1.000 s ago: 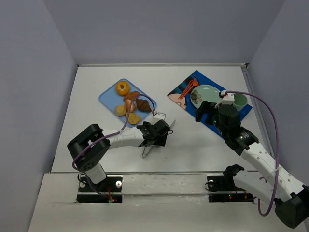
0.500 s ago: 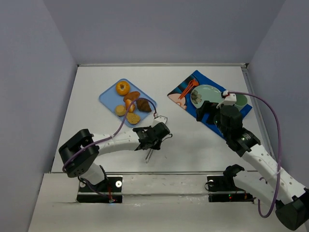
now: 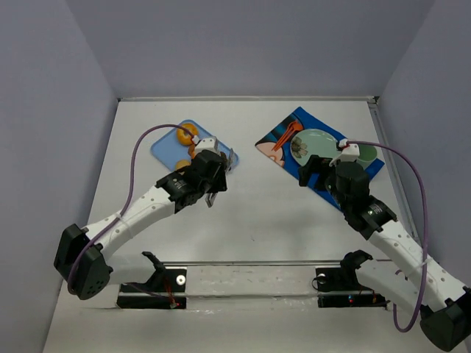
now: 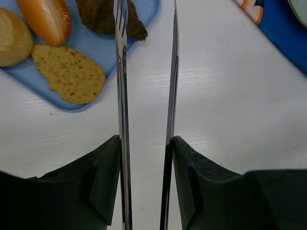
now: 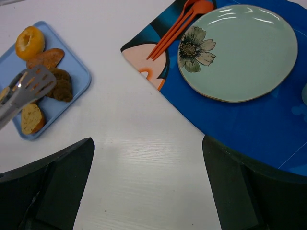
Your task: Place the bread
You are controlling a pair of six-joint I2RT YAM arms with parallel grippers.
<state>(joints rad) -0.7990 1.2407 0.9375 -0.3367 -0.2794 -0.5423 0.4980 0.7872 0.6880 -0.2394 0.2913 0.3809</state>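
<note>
Toward the far left of the tabletop (image 3: 280,220), the bread (image 5: 45,57) was found lying on a blue tray (image 5: 78,72). A flat speckled slice (image 4: 69,73), a glossy long roll (image 4: 45,19), a pale round bun (image 4: 12,36) and a dark croissant (image 4: 103,19) were gathered close together there. The left tool (image 4: 146,143) was clamped on a pair of metal tongs (image 4: 123,96), whose two thin blades were separated by a narrow gap with nothing caught between them. The tongs were pointed at the tray's near right corner, one blade lined up with the croissant's edge and the other with bare tabletop just beside the tray. Whether any bread was touched could not be told. The right tool (image 5: 147,141) was held spread wide, with nothing gripped, above the near edge of a blue placemat (image 5: 268,129). On that placemat a pale green plate (image 5: 237,50) with a flower print was set, and orange cutlery (image 5: 180,24) was laid just beside its left rim.
</note>
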